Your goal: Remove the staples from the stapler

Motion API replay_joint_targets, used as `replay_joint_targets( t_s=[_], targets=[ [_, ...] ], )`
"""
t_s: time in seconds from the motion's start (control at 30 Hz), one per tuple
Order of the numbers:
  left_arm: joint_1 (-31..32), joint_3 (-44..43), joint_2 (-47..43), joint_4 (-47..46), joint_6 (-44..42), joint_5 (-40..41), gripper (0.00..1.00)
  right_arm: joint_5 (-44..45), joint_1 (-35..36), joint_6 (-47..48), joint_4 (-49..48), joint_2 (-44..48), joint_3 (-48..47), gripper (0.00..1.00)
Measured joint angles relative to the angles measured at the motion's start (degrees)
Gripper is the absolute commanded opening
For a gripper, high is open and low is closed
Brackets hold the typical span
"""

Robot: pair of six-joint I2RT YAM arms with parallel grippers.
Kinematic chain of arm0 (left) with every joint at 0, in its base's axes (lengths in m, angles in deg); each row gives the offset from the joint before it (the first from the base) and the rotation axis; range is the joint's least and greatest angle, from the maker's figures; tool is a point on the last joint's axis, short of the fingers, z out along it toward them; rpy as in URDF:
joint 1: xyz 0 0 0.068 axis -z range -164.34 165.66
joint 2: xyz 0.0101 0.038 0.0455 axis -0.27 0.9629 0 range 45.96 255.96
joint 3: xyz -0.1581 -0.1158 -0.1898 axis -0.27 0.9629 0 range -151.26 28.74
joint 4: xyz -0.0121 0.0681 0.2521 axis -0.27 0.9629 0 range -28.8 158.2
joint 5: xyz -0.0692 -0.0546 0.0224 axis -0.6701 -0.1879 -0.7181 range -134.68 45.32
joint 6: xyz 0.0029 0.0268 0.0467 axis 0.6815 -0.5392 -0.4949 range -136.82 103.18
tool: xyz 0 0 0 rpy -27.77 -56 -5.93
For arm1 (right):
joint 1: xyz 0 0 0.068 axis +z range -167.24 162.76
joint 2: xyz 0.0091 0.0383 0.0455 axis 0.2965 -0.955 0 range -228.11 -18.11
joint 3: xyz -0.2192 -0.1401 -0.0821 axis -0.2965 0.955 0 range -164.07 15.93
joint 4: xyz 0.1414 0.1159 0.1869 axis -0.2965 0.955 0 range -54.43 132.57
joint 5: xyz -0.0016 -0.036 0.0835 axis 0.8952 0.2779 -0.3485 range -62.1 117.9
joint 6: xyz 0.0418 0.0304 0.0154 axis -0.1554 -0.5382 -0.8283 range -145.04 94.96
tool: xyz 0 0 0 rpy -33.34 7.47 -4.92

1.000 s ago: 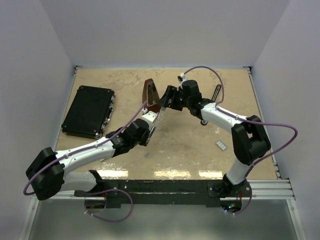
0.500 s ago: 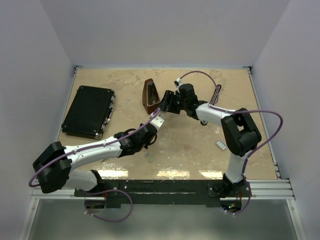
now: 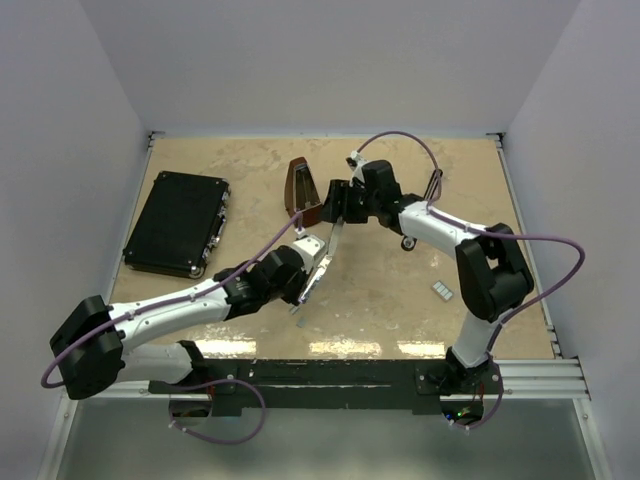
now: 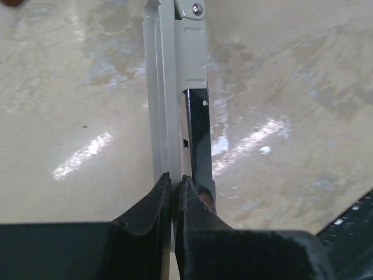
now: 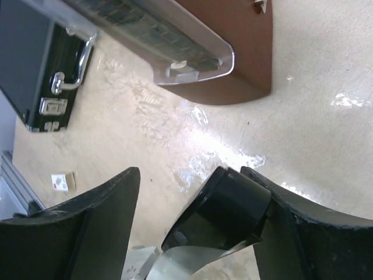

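Note:
The stapler (image 3: pixel 334 238) shows as a long silver and black bar held slanted above the table between both grippers. My left gripper (image 3: pixel 313 262) is shut on its lower part; in the left wrist view the fingertips (image 4: pixel 165 185) pinch the grey metal channel (image 4: pixel 166 87), with the black bar (image 4: pixel 197 134) beside it. My right gripper (image 3: pixel 338 203) is at the upper end with its jaws wide apart. The stapler's black end (image 5: pixel 227 210) lies against the right finger, well clear of the left one. A small silvery strip of staples (image 3: pixel 442 290) lies on the table at the right.
The brown metronome (image 3: pixel 302 188) stands just behind the right gripper and shows in the right wrist view (image 5: pixel 233 64). A flat black case (image 3: pixel 178 222) lies at the left. A thin dark bar (image 3: pixel 433 187) stands by the right arm. White walls enclose the table.
My left gripper has drawn back toward the near edge with the stapler's lower part, so the stapler now stretches out long between the grippers. The right gripper stayed by the metronome.

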Motion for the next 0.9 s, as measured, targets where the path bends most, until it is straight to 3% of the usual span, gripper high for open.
replay_joint_targets(
  t_s=[0.23,0.37,0.53,0.9],
  targets=[
    [-1.84,1.40,-0.92,-6.19,9.25,-15.15,0.00,-0.87,-1.31,5.68,5.62,12.22,5.27,0.98],
    [-5.27,3.85,-2.16,-12.44,13.27,-25.46,0.00,0.33,-1.44,7.30,10.08,18.38,5.31,0.98],
    [-6.71,5.62,-3.58,-17.81,17.68,-32.50,0.00,3.06,-1.70,7.43,15.30,23.76,5.31,0.95],
    [-8.52,12.90,-7.06,-28.50,26.38,-37.66,0.00,4.37,-1.77,6.95,20.87,32.17,6.49,0.96]
  ],
)
